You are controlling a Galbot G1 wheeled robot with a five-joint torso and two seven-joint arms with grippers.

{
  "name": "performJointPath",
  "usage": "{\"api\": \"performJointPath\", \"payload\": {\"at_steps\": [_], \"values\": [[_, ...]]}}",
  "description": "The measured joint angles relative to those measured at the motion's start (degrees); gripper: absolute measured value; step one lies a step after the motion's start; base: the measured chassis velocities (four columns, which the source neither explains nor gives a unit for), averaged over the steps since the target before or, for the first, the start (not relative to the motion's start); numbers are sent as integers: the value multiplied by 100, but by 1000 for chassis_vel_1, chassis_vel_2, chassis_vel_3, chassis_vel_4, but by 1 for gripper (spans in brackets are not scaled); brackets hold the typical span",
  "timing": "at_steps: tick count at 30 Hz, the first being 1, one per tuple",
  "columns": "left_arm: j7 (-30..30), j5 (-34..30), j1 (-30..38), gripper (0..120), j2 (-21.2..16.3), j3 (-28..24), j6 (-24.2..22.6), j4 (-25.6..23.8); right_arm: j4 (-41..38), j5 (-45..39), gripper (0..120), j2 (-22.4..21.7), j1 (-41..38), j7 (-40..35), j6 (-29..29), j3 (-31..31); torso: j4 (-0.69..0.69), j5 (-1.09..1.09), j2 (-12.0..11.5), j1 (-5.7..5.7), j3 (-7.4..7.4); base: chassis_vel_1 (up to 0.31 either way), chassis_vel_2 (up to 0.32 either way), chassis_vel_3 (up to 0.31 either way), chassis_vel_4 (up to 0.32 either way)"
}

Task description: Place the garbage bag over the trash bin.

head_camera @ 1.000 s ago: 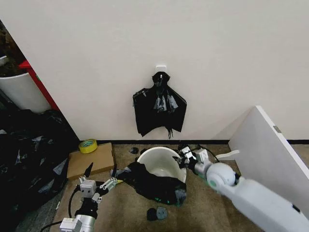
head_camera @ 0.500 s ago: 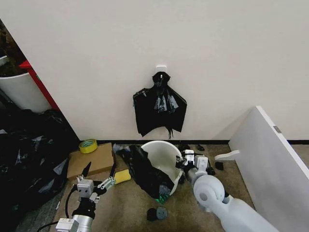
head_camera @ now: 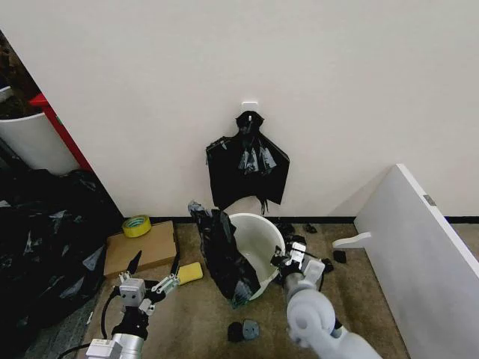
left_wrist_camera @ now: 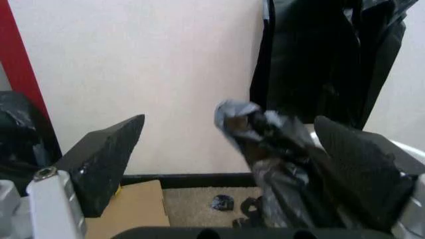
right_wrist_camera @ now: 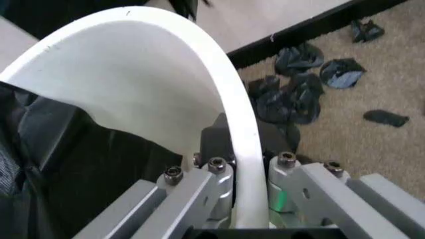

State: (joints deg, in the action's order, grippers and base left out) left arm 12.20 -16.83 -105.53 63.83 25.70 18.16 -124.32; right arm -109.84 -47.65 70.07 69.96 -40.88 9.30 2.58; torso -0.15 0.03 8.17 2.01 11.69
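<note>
The right gripper (head_camera: pixel 284 259), clamped on the trash bin (head_camera: pixel 258 238) rim, has turned it around, garbage bag (head_camera: pixel 223 254) now draping one side only; left gripper (head_camera: pixel 153 278) waits wide open

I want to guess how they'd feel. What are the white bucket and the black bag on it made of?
The trash bin looks like smooth, hard white plastic: its rolled rim is even and slightly shiny where the right end effector clamps it. The garbage bag looks like thin, glossy plastic film, since it crinkles and catches light. Both are probably plastic, judging by look alone.
</note>
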Motion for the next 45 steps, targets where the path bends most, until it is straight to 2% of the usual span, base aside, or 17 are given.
{"api": "performJointPath", "payload": {"at_steps": [11,19,20,25,27,30,32,35,38,41,45], "values": [[-4,5,34,100,32,-49,8,56,266,478,2,114,134,103,-100,51,-1,0,0,0,0,0,0,0,0],[-9,6,79,100,26,-67,21,110,94,724,35,-94,268,24,-46,-50,0,1,0,0,0,0,0,0,0],[-9,6,79,100,26,-67,21,110,94,724,35,-94,268,24,-46,-50,0,1,0,0,0,0,0,0,0],[-15,5,88,100,21,-75,22,136,-498,1197,54,-450,550,-27,97,-276,0,1,0,0,0,0,0,0,0],[-16,5,86,100,21,-75,22,136,-617,1389,57,-530,607,-6,106,-302,-1,0,0,0,0,0,0,0,0],[-16,1,71,100,13,-75,5,157,-942,2542,71,-895,729,591,-167,-319,-2,1,0,0,0,0,0,0,0],[-12,0,63,100,-2,-83,-19,191,-1158,2876,81,-1199,648,1158,-219,-162,-1,-1,0,0,0,0,0,0,0],[3,-7,60,100,-24,-93,-92,197,-1410,2558,90,-1443,416,1597,94,77,1,0,0,0,0,0,0,0,0],[16,-10,54,100,-72,-103,-184,197,-1635,1701,99,-1583,-70,2069,906,362,1,0,0,0,0,0,0,0,0],[17,11,46,100,-112,-107,-227,208,-1667,982,100,-1471,-644,2154,1734,712,0,0,0,0,1,0,0,0,0],[18,25,59,100,-104,-113,-258,238,-1368,811,100,-1189,-1095,2039,2112,1183,1,0,0,0,1,0,0,0,0]]}}
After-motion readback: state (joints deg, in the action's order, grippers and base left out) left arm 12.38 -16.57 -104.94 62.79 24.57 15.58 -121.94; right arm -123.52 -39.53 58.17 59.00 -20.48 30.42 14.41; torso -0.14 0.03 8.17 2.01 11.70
